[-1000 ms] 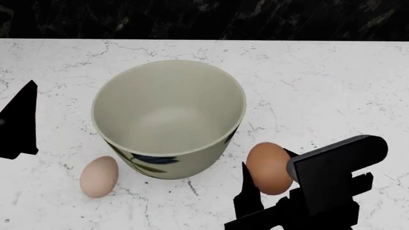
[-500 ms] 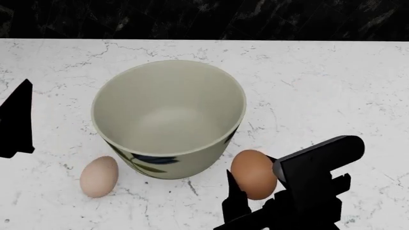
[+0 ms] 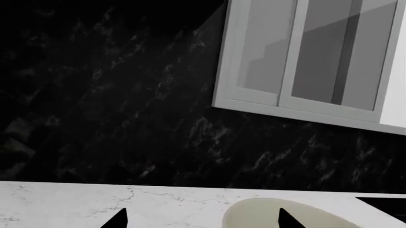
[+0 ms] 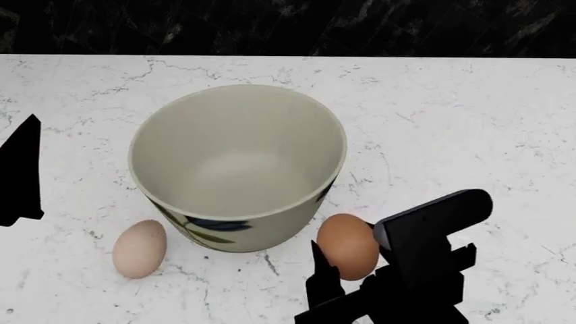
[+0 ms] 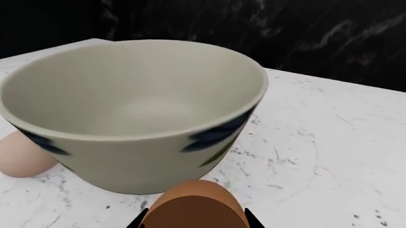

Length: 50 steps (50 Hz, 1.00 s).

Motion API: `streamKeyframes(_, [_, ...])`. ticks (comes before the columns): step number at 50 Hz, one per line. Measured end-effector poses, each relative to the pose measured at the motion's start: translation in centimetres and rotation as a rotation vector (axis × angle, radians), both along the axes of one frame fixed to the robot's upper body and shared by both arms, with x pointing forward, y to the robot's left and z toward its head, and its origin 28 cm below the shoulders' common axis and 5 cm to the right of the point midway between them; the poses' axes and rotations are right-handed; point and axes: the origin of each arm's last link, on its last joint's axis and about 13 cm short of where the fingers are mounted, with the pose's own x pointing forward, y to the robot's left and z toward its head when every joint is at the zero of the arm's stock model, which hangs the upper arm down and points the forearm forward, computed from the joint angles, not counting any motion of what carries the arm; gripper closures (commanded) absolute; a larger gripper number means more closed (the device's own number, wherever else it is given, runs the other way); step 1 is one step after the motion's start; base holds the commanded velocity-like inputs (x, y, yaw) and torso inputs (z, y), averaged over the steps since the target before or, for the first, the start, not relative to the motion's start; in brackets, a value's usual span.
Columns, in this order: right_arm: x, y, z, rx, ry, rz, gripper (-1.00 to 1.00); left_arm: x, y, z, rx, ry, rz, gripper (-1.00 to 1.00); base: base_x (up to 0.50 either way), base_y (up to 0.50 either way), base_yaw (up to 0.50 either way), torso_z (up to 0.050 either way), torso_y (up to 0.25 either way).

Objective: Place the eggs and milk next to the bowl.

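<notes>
The cream bowl (image 4: 236, 162) with blue and olive leaf marks stands mid-counter, also in the right wrist view (image 5: 133, 99) and partly in the left wrist view (image 3: 254, 216). My right gripper (image 4: 351, 260) is shut on the orange-brown egg (image 4: 347, 246), close to the bowl's front right side; the egg (image 5: 193, 206) fills the space between its fingers (image 5: 193, 223). The pale egg (image 4: 139, 248) lies at the bowl's front left, seen again as the pale egg (image 5: 22, 156). My left gripper (image 4: 23, 172) hangs open at the left edge, its jaws (image 3: 201, 221) wide apart and empty. The milk is out of view.
White marble counter (image 4: 450, 121) extends all round the bowl. A black marble back wall (image 4: 288, 27) bounds its far edge. A white cabinet (image 3: 311, 57) hangs on that wall in the left wrist view.
My right gripper has carried the orange-brown egg leftward, closer to the bowl. The left gripper has shifted slightly left. Bowl and pale egg have stayed put.
</notes>
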Motion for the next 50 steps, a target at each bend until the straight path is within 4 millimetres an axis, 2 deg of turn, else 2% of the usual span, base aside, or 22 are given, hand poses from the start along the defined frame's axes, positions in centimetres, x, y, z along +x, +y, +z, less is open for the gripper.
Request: streamKeyframes(50, [2.4, 0.3, -2.4, 0.034, 0.066, 0.009, 1.0, -0.3, 0.4, -0.3, 0.019, -0.006, 0.019, -1.0, 0.0, 0.0, 0.0, 0.0, 0.0])
